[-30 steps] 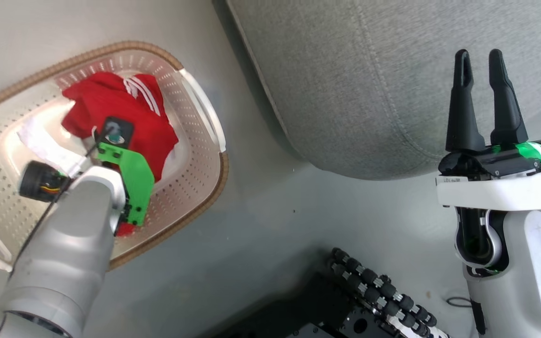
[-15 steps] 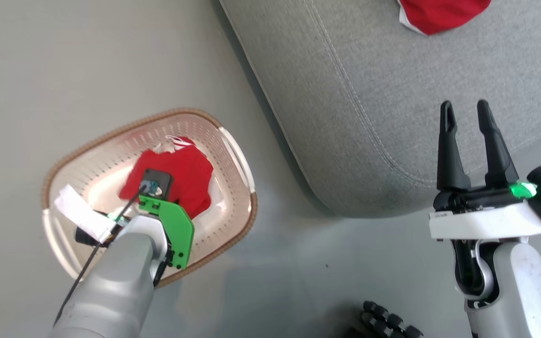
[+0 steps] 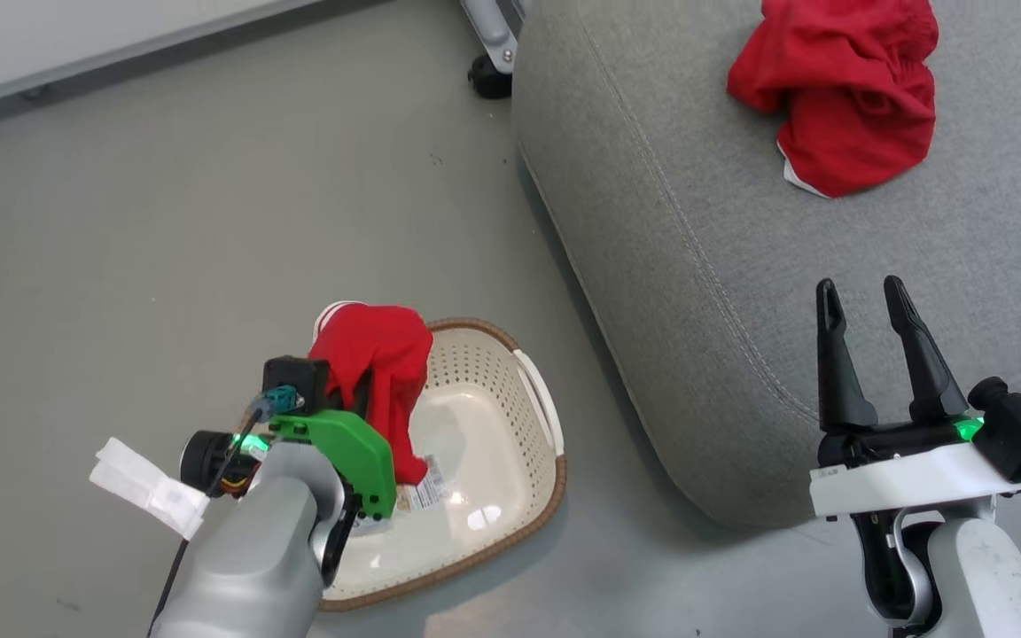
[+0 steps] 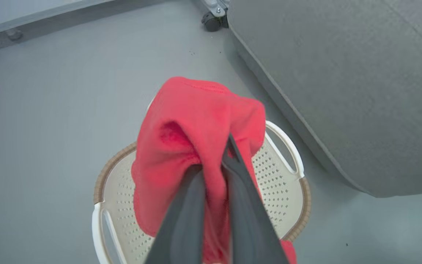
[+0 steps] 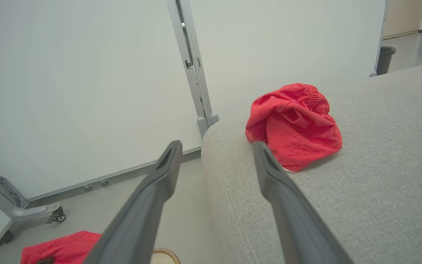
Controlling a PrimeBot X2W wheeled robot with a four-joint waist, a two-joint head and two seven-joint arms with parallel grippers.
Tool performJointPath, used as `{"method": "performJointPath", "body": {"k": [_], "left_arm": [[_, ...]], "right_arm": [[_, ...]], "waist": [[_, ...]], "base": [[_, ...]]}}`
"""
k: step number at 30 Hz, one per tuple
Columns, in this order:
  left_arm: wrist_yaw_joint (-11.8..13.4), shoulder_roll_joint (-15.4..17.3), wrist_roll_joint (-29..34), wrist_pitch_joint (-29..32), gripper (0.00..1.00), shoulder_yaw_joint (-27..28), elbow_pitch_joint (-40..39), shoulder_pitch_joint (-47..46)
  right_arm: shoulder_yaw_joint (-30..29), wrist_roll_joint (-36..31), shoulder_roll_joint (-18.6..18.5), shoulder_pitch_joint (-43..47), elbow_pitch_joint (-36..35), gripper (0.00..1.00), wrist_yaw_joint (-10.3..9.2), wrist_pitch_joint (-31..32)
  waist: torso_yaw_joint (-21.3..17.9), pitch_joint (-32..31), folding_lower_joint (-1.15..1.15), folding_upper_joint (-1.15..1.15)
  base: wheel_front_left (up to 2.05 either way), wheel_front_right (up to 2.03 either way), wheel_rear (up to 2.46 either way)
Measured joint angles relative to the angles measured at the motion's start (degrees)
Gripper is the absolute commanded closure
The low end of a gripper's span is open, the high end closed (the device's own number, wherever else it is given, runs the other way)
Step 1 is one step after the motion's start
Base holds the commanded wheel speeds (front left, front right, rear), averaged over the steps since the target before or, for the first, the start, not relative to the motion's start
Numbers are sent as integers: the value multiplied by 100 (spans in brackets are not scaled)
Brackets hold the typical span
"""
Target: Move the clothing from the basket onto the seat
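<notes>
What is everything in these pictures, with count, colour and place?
garment on the seat: one, red with white trim, crumpled on the seat's top
held garment: one, red, hanging over the basket from the left gripper
basket: one, cream with brown rim, on the floor beside the seat
label: one, white, on the basket's bottom
seat: one, grey, right of the basket
floor: one, grey, underneath
partition: one, white, grey-framed, behind the seat
bin: one, dark, far behind the seat
left gripper: one, dark fingers, shut on the held garment
right gripper: one, dark fingers, open, empty, by the seat's edge
</notes>
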Motion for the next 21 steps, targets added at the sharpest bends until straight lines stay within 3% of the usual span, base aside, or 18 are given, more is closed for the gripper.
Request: {"method": "performJointPath", "body": {"k": [7, 21], "left_arm": [[344, 269, 336, -22, 100, 757, -1704, 571], [456, 398, 1613, -23, 100, 2464, -4733, 2014]], "right_arm": [[26, -8, -25, 144, 55, 0, 0, 0], [82, -18, 13, 567, 76, 0, 0, 0]], "waist": [[373, -581, 0, 0], [766, -1477, 0, 0]], "base": [[0, 0, 0], [0, 0, 0]]}}
